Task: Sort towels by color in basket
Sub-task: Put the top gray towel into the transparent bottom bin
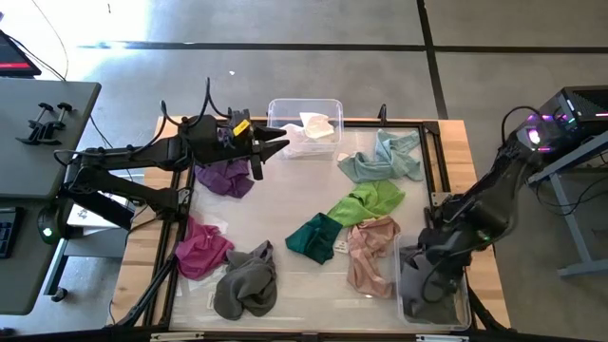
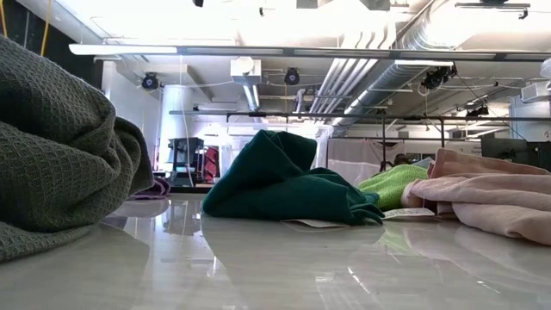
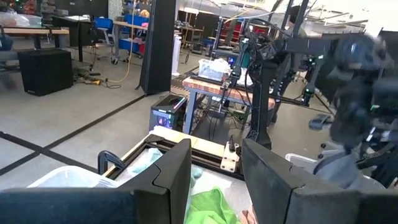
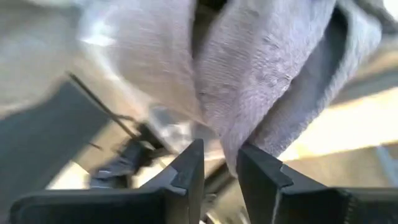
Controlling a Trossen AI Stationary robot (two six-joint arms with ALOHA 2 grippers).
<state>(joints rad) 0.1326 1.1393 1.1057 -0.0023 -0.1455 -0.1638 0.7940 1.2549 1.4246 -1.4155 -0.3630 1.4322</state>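
left gripper (image 1: 271, 144) at 11 o'clock, fingers parted, empty, above purple towel (image 1: 226, 178) | towels strewn centre: grey towel (image 1: 245, 285) at 7, dark teal towel (image 1: 314, 237), pink towel (image 1: 370, 253) | right gripper (image 1: 429, 275) at 5 over a clear bin (image 1: 462, 313), fingers slightly apart beside a grey cloth (image 4: 249, 81); hold unclear | glossy table (image 2: 275, 267)

Crumpled towels (image 1: 366, 201) scattered over table; grey towel (image 1: 423, 275) in right bin.
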